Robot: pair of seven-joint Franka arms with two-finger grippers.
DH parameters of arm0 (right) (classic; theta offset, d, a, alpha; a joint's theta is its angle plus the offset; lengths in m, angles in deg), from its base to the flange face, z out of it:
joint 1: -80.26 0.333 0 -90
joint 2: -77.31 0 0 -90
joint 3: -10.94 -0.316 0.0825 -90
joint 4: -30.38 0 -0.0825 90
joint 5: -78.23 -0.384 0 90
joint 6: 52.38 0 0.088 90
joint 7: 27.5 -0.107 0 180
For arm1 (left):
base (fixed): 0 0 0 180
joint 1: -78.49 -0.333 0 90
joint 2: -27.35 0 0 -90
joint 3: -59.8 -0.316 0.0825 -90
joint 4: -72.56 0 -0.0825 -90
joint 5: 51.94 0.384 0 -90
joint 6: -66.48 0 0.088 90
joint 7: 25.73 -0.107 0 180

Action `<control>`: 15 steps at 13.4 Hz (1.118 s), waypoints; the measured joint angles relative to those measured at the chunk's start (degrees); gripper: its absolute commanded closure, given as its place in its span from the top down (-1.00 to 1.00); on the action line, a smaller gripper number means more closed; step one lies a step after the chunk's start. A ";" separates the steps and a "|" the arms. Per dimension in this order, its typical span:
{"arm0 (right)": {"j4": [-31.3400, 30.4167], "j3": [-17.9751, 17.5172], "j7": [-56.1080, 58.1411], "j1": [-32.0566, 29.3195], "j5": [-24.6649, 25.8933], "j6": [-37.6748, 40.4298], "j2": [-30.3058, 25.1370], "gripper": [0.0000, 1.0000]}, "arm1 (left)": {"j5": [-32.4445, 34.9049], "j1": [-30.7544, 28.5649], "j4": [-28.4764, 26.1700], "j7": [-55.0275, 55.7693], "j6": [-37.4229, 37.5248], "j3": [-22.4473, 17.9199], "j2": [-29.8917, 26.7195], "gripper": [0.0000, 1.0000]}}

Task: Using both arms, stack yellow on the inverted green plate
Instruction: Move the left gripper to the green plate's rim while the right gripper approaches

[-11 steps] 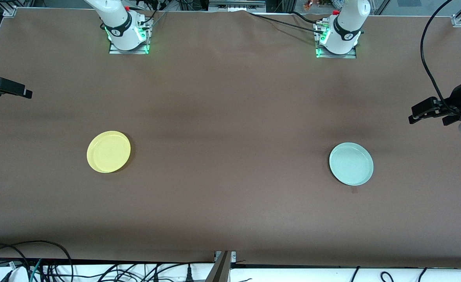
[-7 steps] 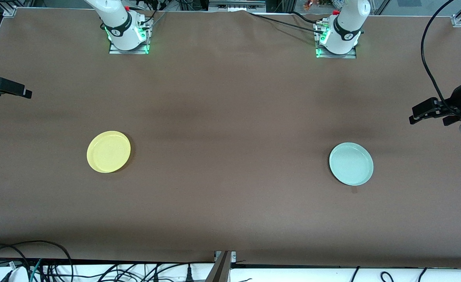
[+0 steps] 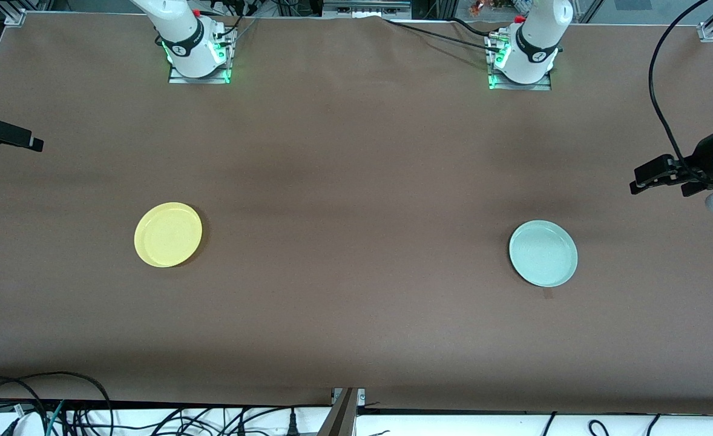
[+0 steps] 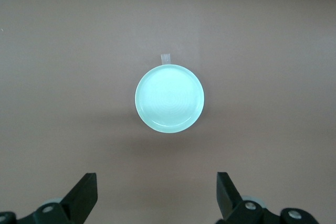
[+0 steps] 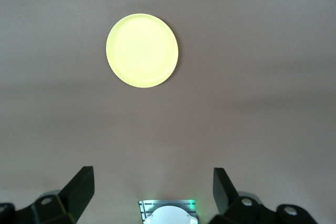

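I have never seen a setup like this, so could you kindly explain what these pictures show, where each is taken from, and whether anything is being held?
These are two white robot arms bolted to a brown table, each ending in a small black two-finger gripper. The wide picture comes from a high camera facing the robots, so their bases sit along its top. The other two pictures come from cameras on the arms' wrists, looking down past the fingers.

Two plates lie on the table, both right side up: a yellow plate toward the right arm's end and a green plate toward the left arm's end.

The left gripper hangs in the air at its end of the table, open and holding nothing. The right gripper does the same at its end. Each wrist camera sees its own plate: green and yellow.
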 measured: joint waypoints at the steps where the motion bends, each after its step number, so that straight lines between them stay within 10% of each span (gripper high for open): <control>1: -0.01 0.00 0.01 0.00 0.00 0.00 0.01 1.00 | 0.03 -0.04 -0.09 0.00 0.37 -0.14 1.66 1.00; 15: -0.53 -0.34 0.05 0.29 -0.01 -0.71 2.48 1.00 | 6.71 -5.13 -4.23 3.08 -20.14 -0.84 25.71 1.00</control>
